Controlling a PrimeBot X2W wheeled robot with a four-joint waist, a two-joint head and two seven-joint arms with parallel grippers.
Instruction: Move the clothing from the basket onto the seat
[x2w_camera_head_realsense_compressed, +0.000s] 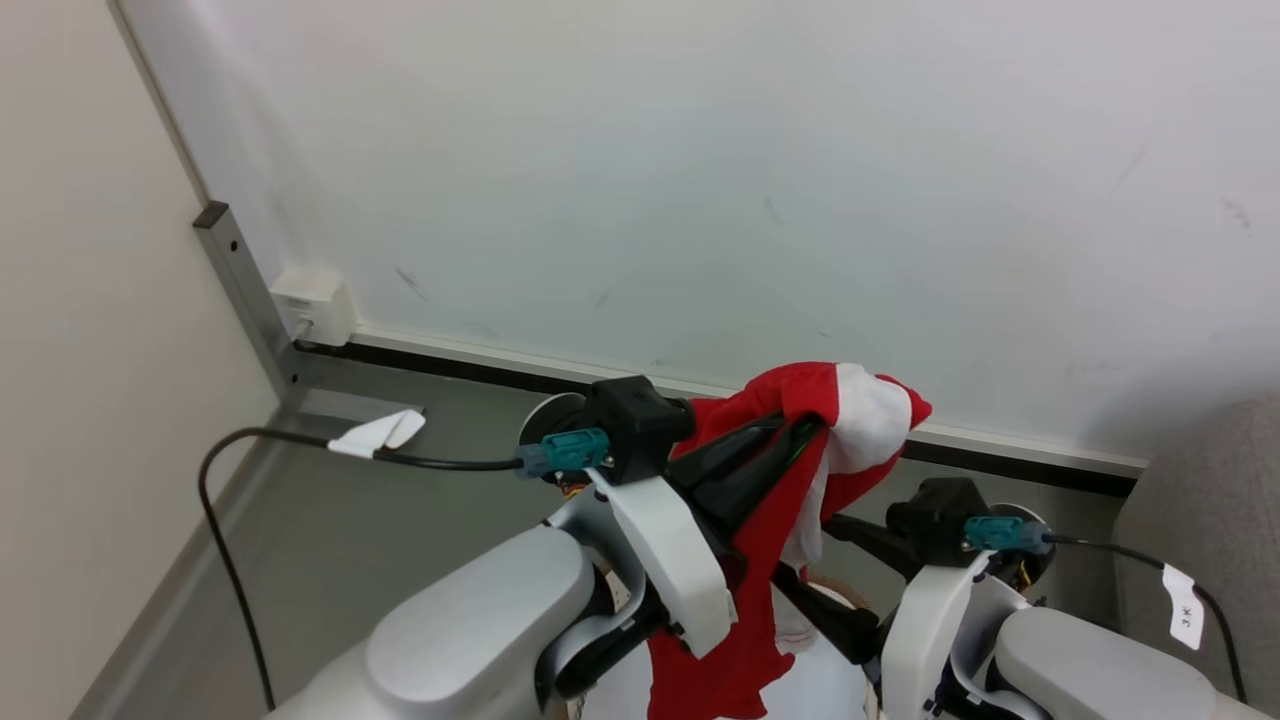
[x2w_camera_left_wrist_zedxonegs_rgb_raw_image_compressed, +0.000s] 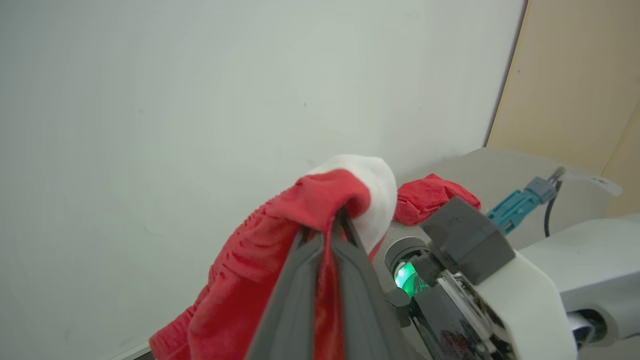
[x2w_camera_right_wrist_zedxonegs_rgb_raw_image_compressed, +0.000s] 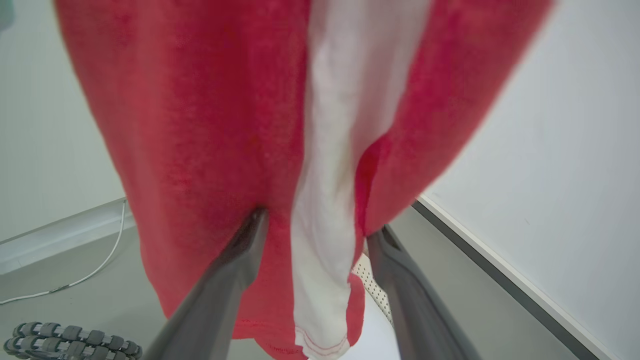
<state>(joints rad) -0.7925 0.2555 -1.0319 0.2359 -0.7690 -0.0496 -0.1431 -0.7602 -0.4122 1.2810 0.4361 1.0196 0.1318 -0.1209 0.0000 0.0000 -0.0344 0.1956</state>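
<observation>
The left hand (x2w_camera_head_realsense_compressed: 800, 428) is pinched shut on the red clothing (x2w_camera_head_realsense_compressed: 765, 540), held up high and hanging toward 6 o'clock. The right hand (x2w_camera_right_wrist_zedxonegs_rgb_raw_image_compressed: 317, 222) is spread wide, a finger on each side of the hanging cloth. A bit of the basket (x2w_camera_right_wrist_zedxonegs_rgb_raw_image_compressed: 371, 289) peeks out below. The grey seat (x2w_camera_head_realsense_compressed: 1210, 520) is off at 3 o'clock.

A bare indoor room, likely a test lab: plain white wall (x2w_camera_head_realsense_compressed: 700, 150) across the top, grey floor (x2w_camera_head_realsense_compressed: 350, 500) lower left, wall socket (x2w_camera_head_realsense_compressed: 313, 305), grey sofa (x2w_camera_head_realsense_compressed: 1230, 500) at right edge.
</observation>
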